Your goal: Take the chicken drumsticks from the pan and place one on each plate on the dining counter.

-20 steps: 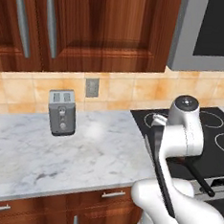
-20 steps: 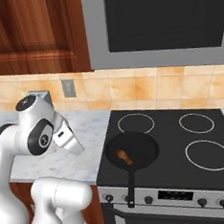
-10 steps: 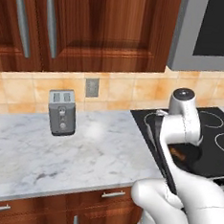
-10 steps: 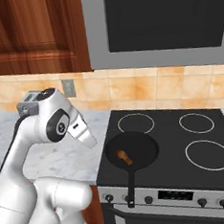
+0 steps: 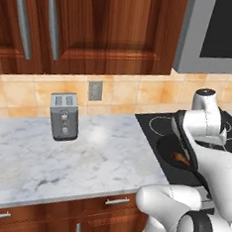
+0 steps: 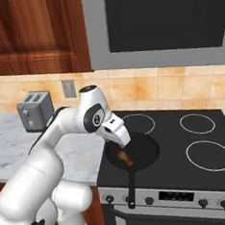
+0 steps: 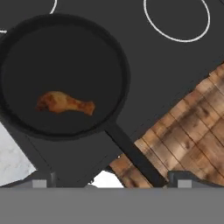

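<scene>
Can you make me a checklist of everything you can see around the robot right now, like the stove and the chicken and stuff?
Surface: black stovetop beside a marble worktop.
Job's things: one chicken drumstick lies in the pan; the pan sits at the stovetop's front left, its handle pointing to the front edge.
Clutter: a grey toaster stands at the back of the worktop.
Grippers: the gripper hangs over the pan, nothing between its jaws; they look apart in the hand view.
Cables: nothing seen.
Surroundings: wood cabinets, tan tile wall with an outlet, a microwave above the stove.
</scene>
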Robot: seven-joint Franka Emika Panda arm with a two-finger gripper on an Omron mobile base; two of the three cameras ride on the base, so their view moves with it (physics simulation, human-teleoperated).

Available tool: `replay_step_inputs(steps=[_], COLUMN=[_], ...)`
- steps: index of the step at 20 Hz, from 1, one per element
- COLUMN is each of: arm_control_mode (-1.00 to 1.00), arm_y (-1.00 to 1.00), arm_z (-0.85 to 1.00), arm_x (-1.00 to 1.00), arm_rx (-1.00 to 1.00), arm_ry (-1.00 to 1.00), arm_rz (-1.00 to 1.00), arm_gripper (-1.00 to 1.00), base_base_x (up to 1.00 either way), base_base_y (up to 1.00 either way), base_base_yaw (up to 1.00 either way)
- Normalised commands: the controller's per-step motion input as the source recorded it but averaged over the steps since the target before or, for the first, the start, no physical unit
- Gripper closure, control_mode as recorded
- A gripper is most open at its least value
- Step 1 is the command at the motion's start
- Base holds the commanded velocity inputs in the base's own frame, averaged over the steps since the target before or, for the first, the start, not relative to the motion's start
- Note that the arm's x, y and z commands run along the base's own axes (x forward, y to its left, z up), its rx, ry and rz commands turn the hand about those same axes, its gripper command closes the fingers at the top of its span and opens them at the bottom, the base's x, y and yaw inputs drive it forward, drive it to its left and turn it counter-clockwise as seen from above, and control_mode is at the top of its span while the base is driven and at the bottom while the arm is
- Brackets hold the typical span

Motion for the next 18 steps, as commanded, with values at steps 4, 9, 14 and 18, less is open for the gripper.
replay_step_inputs(steps=[4,9,14,18], arm_control_mode=[-1.00,-1.00,-1.00,-1.00], arm_y=[-0.46,-0.04,0.00,0.24], arm_z=[-0.47,-0.39,-0.31,-0.22], arm_x=[0.08,0.02,0.02,0.18], arm_rx=[-0.02,-0.01,0.00,0.00], arm_ry=[0.19,0.03,0.00,0.07], arm_rz=[0.61,0.55,0.43,0.38], arm_gripper=[-1.00,-1.00,-1.00,-1.00], base_base_x=[0.00,0.00,0.00,0.00], base_base_y=[0.00,0.00,0.00,0.00], base_base_yaw=[0.00,0.00,0.00,0.00])
